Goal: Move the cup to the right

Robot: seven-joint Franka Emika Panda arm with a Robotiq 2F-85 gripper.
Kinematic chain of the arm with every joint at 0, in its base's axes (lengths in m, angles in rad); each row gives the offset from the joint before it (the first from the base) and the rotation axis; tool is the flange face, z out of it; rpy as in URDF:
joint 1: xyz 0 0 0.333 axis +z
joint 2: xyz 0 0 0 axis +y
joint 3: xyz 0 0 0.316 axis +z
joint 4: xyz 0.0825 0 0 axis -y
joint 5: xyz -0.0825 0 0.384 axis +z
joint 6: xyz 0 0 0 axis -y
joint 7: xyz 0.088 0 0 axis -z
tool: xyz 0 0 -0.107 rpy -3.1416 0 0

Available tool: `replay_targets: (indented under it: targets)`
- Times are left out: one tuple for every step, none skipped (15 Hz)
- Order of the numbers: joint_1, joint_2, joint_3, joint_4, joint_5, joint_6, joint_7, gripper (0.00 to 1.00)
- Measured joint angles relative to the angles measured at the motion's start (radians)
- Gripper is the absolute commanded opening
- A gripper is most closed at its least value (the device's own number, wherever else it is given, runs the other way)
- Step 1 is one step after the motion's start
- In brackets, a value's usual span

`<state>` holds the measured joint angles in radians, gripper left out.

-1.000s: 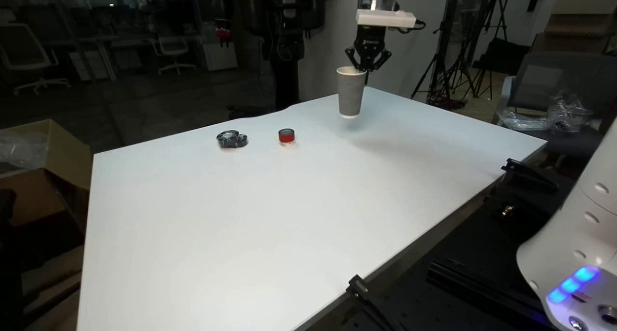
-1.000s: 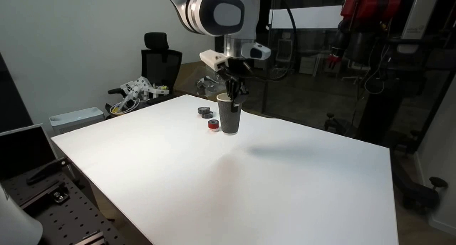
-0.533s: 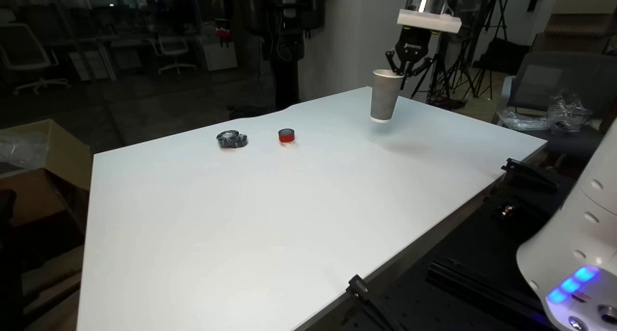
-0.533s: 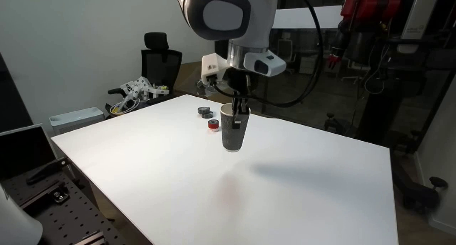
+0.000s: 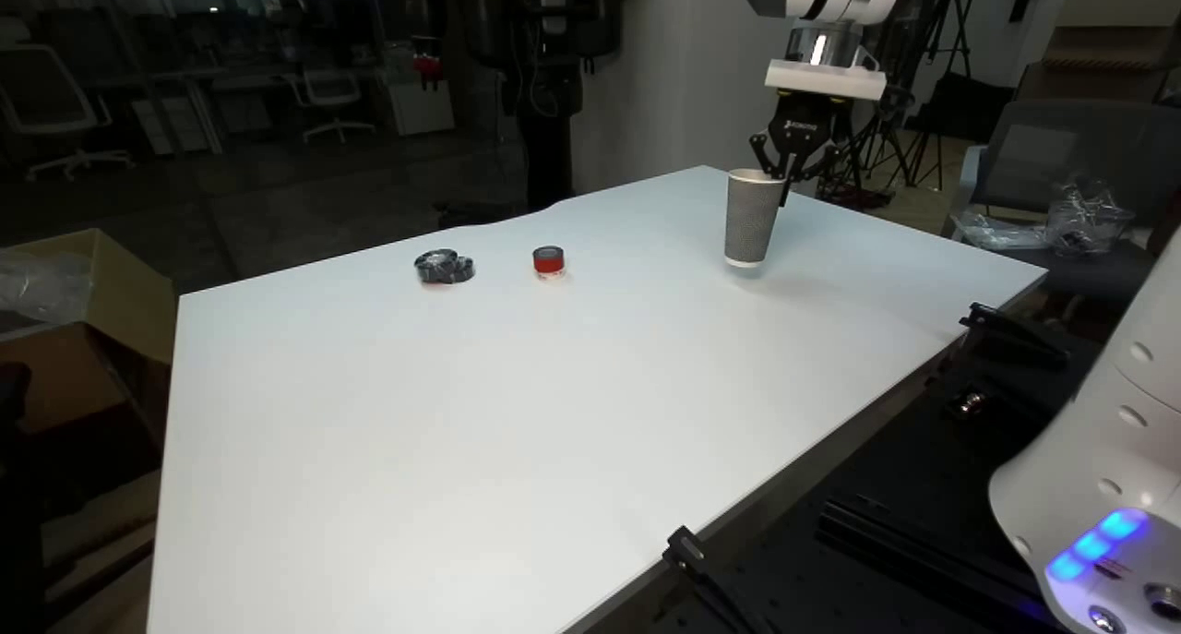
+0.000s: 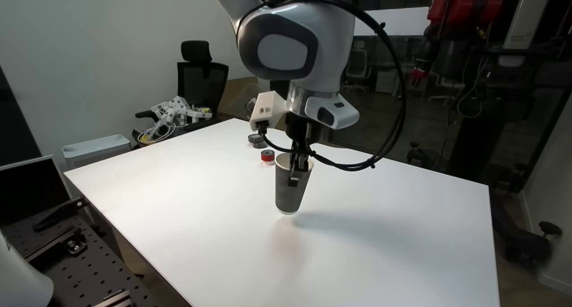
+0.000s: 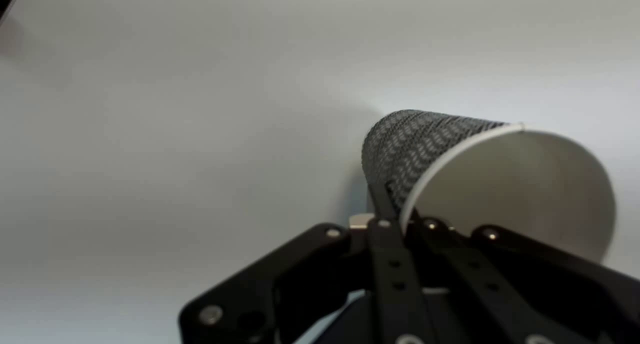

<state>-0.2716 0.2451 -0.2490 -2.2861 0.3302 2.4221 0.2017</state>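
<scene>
And the cup (image 5: pixel 752 223) hangs pinched at the rim by the tool (image 6: pixel 296 172), down close to the table (image 5: pixel 397 385)!

One jaw outside the wall, the other inside the mouth, pressed together on that edge; the cup sits just below the tool and leans, and whether its base touches the table I can't tell. Across the table there's the red roll (image 5: pixel 548 260), with the black rolls (image 5: pixel 445 267) near it, well apart from the cup. And in an exterior view the cable (image 6: pixel 353 167) loops beside the tool, a strand crossing in front of it! Against half a second ago, the cup has come down, the tool with it, while the rolls haven't budged.
</scene>
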Motion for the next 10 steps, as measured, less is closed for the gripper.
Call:
replay_targets:
  targets:
    - [0.004,0.022,0.0,0.008,-0.006,0.009,0.021,0.01]
    - [0.008,0.044,0.0,0.017,-0.02,0.022,0.052,0.01]
    - [0.014,0.067,-0.001,0.026,-0.035,0.036,0.083,0.01]
    - [0.02,0.088,-0.003,0.037,-0.049,0.047,0.113,0.01]
    - [0.029,0.104,-0.009,0.048,-0.065,0.058,0.142,0.01]
    - [0.037,0.11,-0.015,0.06,-0.079,0.058,0.169,0.01]
    - [0.045,0.117,-0.02,0.071,-0.091,0.058,0.194,0.01]
    - [0.053,0.122,-0.025,0.079,-0.101,0.058,0.215,0.01]
    - [0.059,0.127,-0.029,0.086,-0.11,0.058,0.233,0.01]
    - [0.065,0.132,-0.032,0.093,-0.117,0.058,0.248,0.01]
